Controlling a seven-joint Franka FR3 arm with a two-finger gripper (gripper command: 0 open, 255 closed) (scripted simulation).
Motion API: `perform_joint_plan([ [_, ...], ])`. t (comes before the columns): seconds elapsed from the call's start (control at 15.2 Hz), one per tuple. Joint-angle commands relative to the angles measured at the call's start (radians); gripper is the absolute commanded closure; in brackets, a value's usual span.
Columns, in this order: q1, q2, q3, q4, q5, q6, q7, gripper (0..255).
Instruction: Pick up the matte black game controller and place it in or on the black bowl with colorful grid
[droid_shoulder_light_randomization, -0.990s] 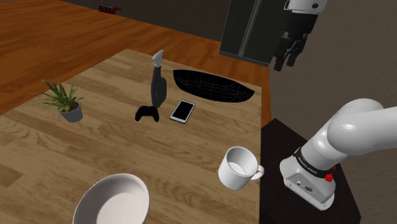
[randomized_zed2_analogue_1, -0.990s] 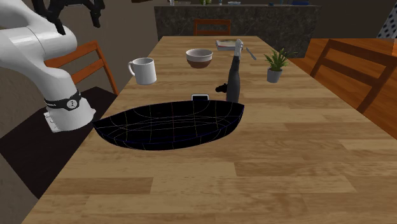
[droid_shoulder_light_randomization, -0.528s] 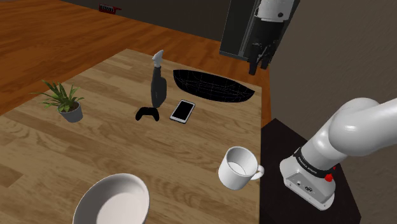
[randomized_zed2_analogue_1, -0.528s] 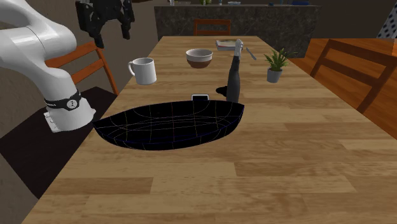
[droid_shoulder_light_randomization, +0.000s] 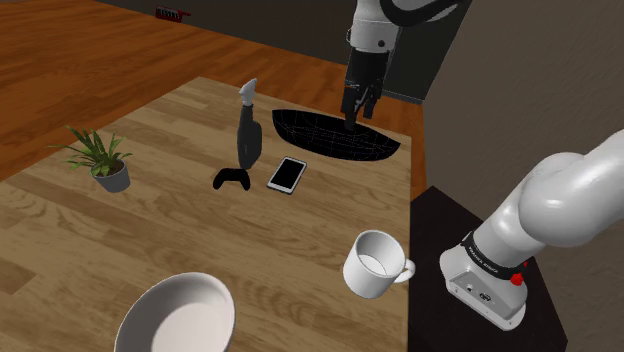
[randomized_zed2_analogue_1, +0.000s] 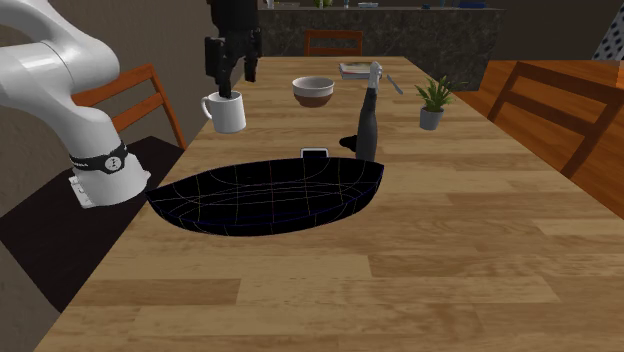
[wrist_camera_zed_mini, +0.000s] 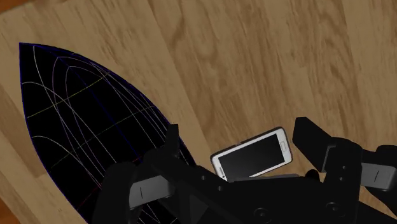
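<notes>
all-black two-finger gripper (droid_shoulder_light_randomization: 352, 120) spread, empty, hangs over wooden table (droid_shoulder_light_randomization: 150, 230) by black oval bowl with coloured grid lines (droid_shoulder_light_randomization: 300, 128). small matte black game controller (droid_shoulder_light_randomization: 231, 179) lies beside white-edged smartphone (droid_shoulder_light_randomization: 287, 174).

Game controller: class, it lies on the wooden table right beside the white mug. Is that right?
Not quite. The game controller lies on the wooden table right beside the phone; the white mug stands well apart from it, as the shoulder view shows.
</notes>
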Motion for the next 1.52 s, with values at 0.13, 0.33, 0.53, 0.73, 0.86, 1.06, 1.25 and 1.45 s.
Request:
perform_joint_plan([
  [0.13, 0.023, 0.141, 0.040, 0.088, -0.019, 0.059, 0.004, 0],
  [0.33, 0.043, 0.247, 0.069, 0.163, -0.043, 0.093, 0.012, 0],
  [0.53, 0.066, 0.354, 0.094, 0.246, -0.075, 0.118, 0.023, 0],
  [0.73, 0.094, 0.462, 0.114, 0.339, -0.112, 0.132, 0.035, 0],
  [0.86, 0.116, 0.535, 0.124, 0.406, -0.140, 0.136, 0.042, 0],
  [1.06, 0.155, 0.645, 0.135, 0.516, -0.182, 0.134, 0.051, 0],
  [1.25, 0.201, 0.758, 0.141, 0.639, -0.224, 0.120, 0.056, 0],
  [1.45, 0.251, 0.870, 0.143, 0.773, -0.263, 0.096, 0.054, 0],
])
